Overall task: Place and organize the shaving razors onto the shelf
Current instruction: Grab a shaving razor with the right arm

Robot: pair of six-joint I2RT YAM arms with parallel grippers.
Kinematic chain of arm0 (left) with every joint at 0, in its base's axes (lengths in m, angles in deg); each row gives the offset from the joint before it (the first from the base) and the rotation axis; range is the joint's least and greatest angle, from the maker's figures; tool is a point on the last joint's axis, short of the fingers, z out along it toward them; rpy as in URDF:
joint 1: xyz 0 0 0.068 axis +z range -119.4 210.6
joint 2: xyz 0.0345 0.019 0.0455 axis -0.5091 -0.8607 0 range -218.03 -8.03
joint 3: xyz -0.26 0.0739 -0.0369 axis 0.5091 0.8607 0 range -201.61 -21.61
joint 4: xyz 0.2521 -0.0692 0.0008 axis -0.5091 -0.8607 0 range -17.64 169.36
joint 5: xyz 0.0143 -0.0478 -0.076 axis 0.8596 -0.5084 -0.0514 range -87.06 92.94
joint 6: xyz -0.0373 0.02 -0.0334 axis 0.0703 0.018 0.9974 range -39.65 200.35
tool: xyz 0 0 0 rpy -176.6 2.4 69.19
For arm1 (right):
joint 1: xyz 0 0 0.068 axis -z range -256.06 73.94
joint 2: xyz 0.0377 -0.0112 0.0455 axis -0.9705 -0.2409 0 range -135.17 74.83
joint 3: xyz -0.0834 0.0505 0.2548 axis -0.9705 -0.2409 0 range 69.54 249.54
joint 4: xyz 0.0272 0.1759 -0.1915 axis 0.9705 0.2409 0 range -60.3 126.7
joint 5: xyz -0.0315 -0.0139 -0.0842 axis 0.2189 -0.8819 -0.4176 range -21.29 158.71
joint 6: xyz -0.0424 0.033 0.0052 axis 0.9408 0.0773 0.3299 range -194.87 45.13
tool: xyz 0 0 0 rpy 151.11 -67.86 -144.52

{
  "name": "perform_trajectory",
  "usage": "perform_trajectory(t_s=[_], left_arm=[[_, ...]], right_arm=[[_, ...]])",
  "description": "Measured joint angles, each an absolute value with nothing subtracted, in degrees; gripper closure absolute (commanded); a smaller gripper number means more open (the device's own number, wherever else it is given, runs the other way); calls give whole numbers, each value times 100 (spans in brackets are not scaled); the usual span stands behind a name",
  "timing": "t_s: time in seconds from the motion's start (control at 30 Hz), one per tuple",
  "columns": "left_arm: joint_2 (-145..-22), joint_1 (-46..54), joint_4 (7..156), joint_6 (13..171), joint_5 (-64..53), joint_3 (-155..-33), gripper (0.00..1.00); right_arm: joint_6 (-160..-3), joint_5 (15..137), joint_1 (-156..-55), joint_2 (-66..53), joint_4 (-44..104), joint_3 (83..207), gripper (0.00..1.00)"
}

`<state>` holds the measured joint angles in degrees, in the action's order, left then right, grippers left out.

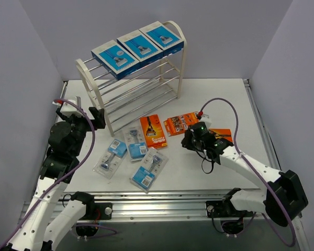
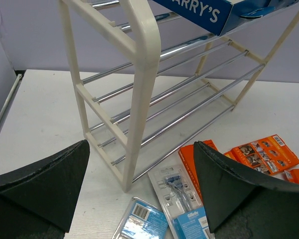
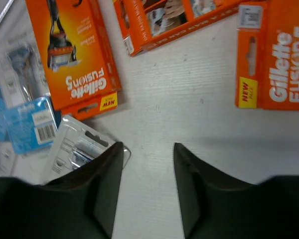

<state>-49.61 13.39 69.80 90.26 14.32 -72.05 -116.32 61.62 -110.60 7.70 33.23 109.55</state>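
Three blue razor boxes (image 1: 139,45) are lined up on the top tier of the shelf (image 1: 182,63), the orange packs (image 1: 153,130) and blister packs (image 1: 148,170) are spread on the bench (image 1: 225,97) — the left tool (image 2: 141,144) is held wide open, the right tool (image 3: 148,145) narrowly parted, empty, above bare bench.

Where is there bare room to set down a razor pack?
On the shelf, the three lower tiers are bare; blue boxes fill the top. The table is bare right of the shelf. Crowded: in front of it, blister packs and orange packs.
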Motion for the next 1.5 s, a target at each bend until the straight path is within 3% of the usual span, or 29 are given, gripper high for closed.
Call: perform_trajectory(t_s=[0.17,0.3,0.53,0.67,0.8,1.03,1.23,1.5], left_arm=[[-4881,1339,6974,9061,1307,-7212,6],[-4848,1337,6971,9068,1200,-7214,6],[-4797,1337,6969,9070,1106,-7218,6],[-4835,1337,6967,9072,1029,-7222,6],[-4839,1337,6965,9088,988,-7222,6],[-4839,1337,6967,9129,953,-7222,6],[-4843,1337,6967,9125,966,-7222,6],[-4802,1337,7050,9053,1274,-7177,6]], right_arm=[[-11048,7243,-11087,73,2693,11016,38],[-10707,8063,-11141,-126,2031,10947,34],[-10270,8776,-11292,-570,1338,10929,35],[-10045,8531,-11786,-891,1646,11119,46],[-10030,7963,-12512,-1280,2149,11742,50],[-10235,7040,-13458,-1435,2444,11989,51],[-10261,6721,-13699,-1420,2560,12057,51],[-8734,6857,-13729,-342,2269,11875,47]])
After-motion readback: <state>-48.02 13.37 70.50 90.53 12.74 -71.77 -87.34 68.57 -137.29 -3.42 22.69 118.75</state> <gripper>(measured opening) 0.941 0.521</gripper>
